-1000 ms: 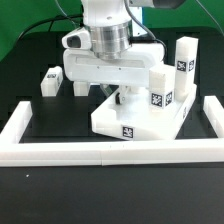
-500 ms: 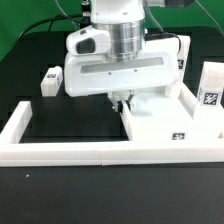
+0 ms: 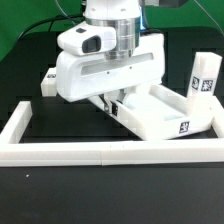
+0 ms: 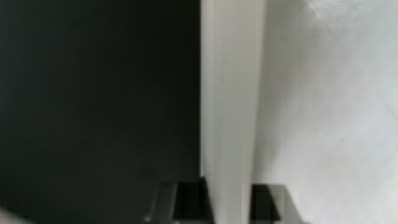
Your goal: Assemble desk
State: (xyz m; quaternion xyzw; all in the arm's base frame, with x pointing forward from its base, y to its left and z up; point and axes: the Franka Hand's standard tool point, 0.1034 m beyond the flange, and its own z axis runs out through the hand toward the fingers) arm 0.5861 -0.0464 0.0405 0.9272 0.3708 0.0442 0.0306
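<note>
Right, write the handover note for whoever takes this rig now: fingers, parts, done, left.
Fingers: shut on the rim of the desk top.
Parts: the desk top lies inside the border wall, toward the exterior view's right. An upright leg stands at its far right corner. A loose leg sits far back at the exterior view's left.
Done: two legs are up, though how firmly they are seated cannot be told.
Left: fit the loose leg; any other legs are not in view.
</note>
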